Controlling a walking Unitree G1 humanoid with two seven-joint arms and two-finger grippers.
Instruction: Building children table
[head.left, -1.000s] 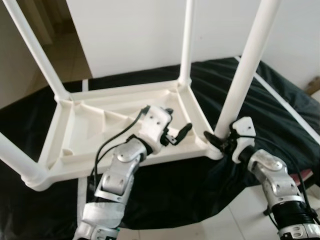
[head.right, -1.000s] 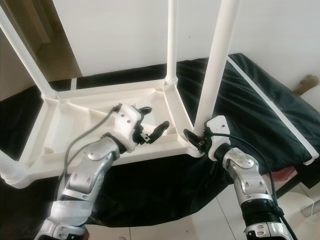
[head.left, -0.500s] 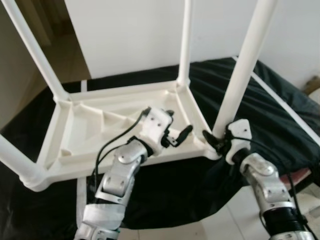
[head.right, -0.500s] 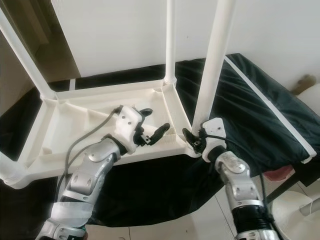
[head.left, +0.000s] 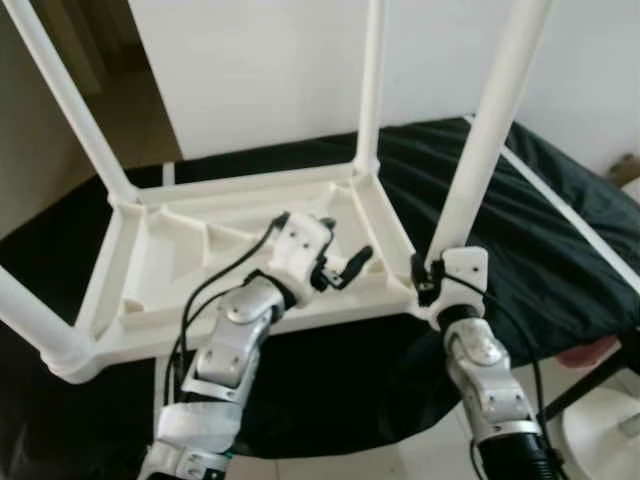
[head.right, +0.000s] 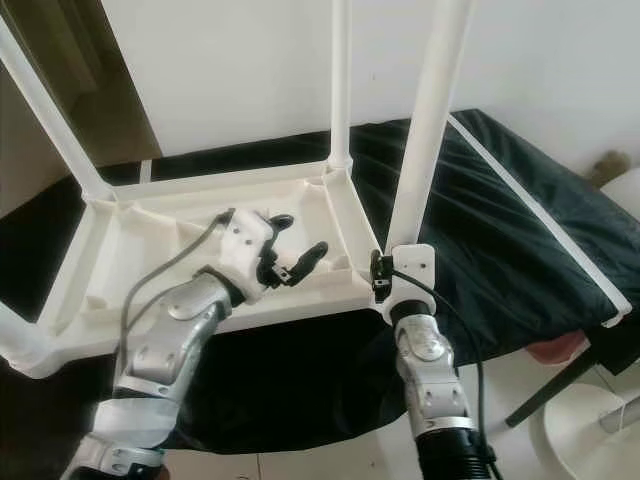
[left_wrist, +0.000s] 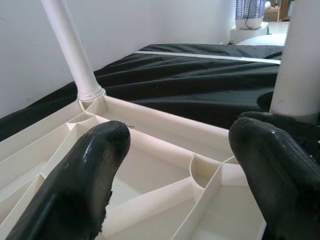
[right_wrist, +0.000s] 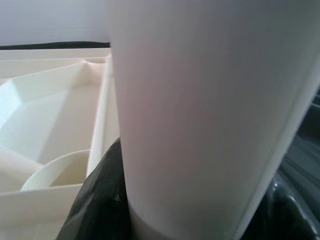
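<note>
The white plastic children's table (head.left: 250, 250) is lying upside down on a black cloth-covered surface (head.left: 560, 240), ribbed underside facing up, and honestly it looks most of the way built: all four round white legs are standing in their corner sockets. The near-right leg (head.left: 480, 150) is the one being worked on, I'd guess it's getting its final push or twist into the socket. The right gripper (head.left: 428, 283) is right at the base of that leg with its black fingers wrapped around it, and the right wrist view is basically a wall of white tube with dark finger on either side, so it's clamped on. The left gripper (head.left: 335, 270) sits just beside it toward the middle of the table, hovering over the ribbed compartments with its fingers (left_wrist: 85, 170) spread wide and nothing between them. The far-right leg (head.left: 370, 90) rises beyond the left gripper, the far-left leg (head.left: 70, 100) is well off to its outer side, and the near-left leg (head.left: 30, 320) is cut off at the frame edge. What's left, as far as I can judge: seat this leg fully and flip the table. Can't tell how deep any leg sits, the sockets hide that, and all the leg tops run out of frame.
</note>
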